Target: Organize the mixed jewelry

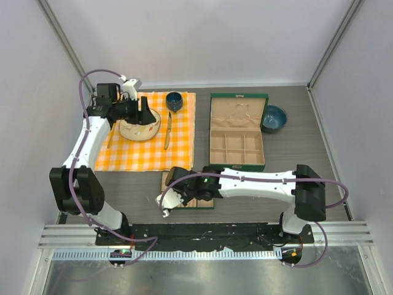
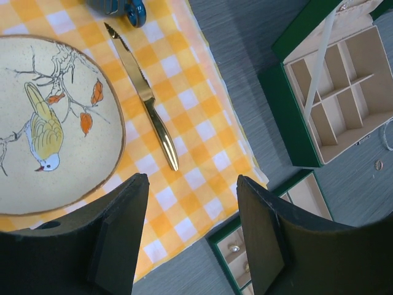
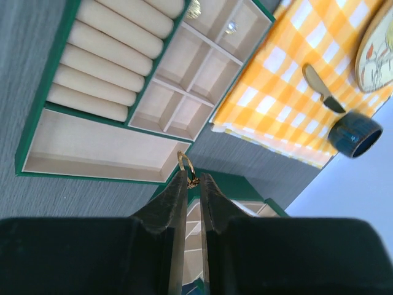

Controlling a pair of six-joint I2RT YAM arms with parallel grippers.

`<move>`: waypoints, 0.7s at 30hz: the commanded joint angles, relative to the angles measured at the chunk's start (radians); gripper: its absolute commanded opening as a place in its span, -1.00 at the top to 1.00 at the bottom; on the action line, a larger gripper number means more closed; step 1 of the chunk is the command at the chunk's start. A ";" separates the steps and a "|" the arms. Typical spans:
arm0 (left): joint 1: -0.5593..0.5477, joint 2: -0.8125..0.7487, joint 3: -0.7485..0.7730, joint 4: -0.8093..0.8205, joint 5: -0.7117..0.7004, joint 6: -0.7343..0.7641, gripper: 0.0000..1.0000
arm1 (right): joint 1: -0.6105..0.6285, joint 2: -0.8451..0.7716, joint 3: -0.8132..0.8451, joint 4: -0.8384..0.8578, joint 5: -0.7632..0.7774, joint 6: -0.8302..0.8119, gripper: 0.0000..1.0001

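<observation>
My right gripper (image 3: 192,178) is shut on a small gold ring (image 3: 186,167), which sticks out past its fingertips. It hangs over the back right corner of the small green tray (image 3: 37,144), beside the tray's padded rolls (image 3: 110,55). Two tiny studs (image 3: 231,26) lie in the tray's far compartments. From above, the right gripper (image 1: 169,203) covers most of that tray (image 1: 167,178). My left gripper (image 2: 191,184) is open and holds nothing, high over the checked cloth near the plate. A pale stud (image 2: 234,248) shows in the tray below it. A small ring (image 2: 379,165) lies loose on the table.
An open green jewellery box (image 1: 236,132) with tan compartments stands right of the orange checked cloth (image 1: 147,153). On the cloth are a bird-painted plate (image 1: 139,128), a gold knife (image 2: 144,92) and a dark blue cup (image 1: 174,101). A blue bowl (image 1: 274,118) sits at the back right.
</observation>
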 commanded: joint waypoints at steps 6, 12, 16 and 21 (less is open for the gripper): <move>0.006 0.061 0.088 -0.011 0.073 0.067 -0.27 | 0.078 0.040 -0.004 0.027 0.005 -0.173 0.91; 0.008 0.076 0.085 0.000 0.097 0.072 -0.27 | 0.090 0.043 -0.085 0.086 0.018 -0.268 0.92; 0.008 0.067 0.071 0.024 0.117 0.057 -0.26 | 0.090 0.051 -0.128 0.132 0.016 -0.343 0.91; 0.012 0.062 0.071 0.030 0.128 0.050 -0.26 | 0.090 0.079 -0.139 0.174 0.008 -0.395 0.91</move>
